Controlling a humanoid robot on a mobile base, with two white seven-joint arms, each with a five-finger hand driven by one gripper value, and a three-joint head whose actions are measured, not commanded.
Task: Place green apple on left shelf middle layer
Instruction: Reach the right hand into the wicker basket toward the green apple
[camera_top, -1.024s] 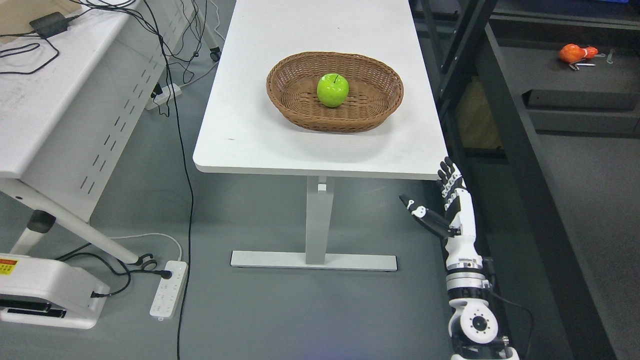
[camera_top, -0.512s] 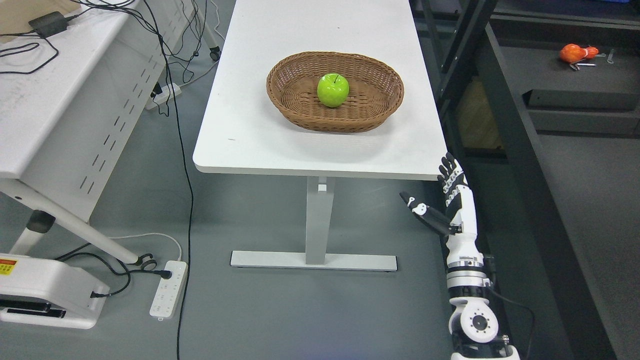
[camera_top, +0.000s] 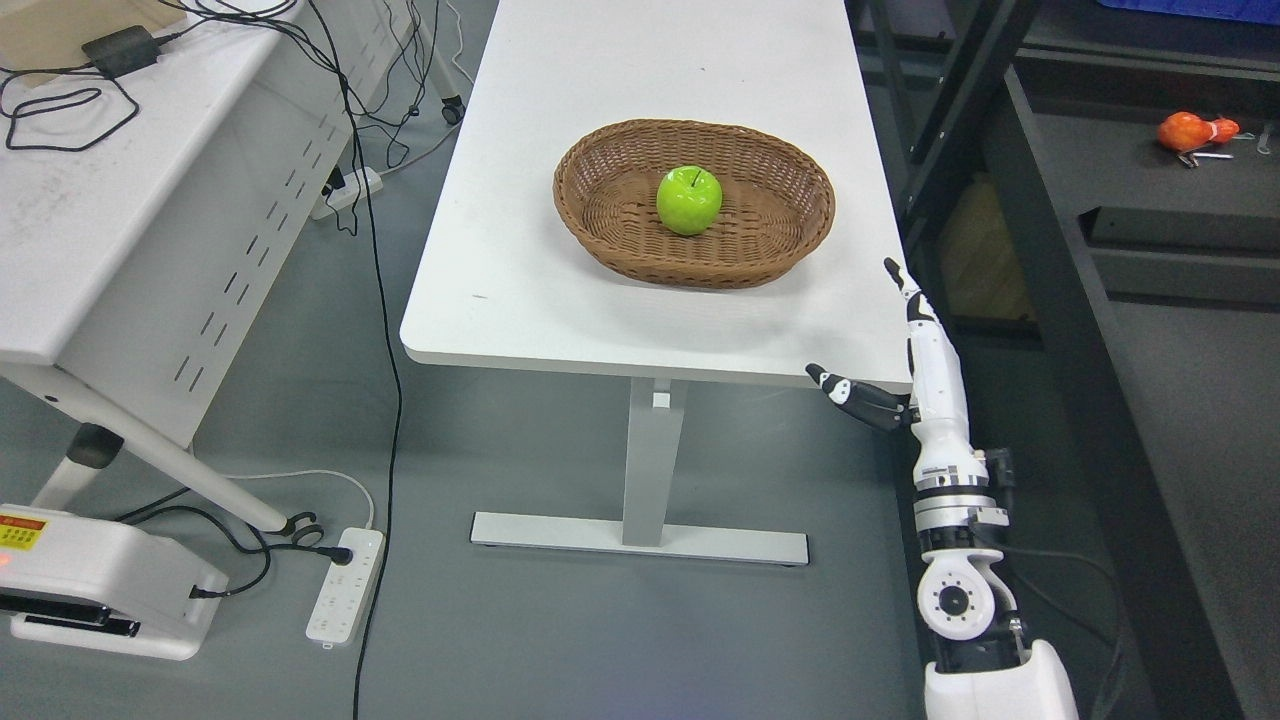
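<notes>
A green apple (camera_top: 689, 199) lies in the middle of a brown wicker basket (camera_top: 790, 235) on a white table (camera_top: 560, 290). My right hand (camera_top: 880, 340) is raised at the table's near right corner, below and to the right of the basket. Its fingers (camera_top: 915, 305) are stretched forward, about level, and the thumb points left; it is open and holds nothing. The left arm is out of view.
A dark shelf frame (camera_top: 960, 110) stands right of the table, with an orange object (camera_top: 1190, 132) on a dark surface behind it. A white desk (camera_top: 120, 200) with cables stands at left. A power strip (camera_top: 343, 585) and cables lie on the floor.
My right hand has risen and come level with the table's near right corner, fingers now edge-on. The whole view has shifted slightly, so the camera has moved. The apple and basket stay put.
</notes>
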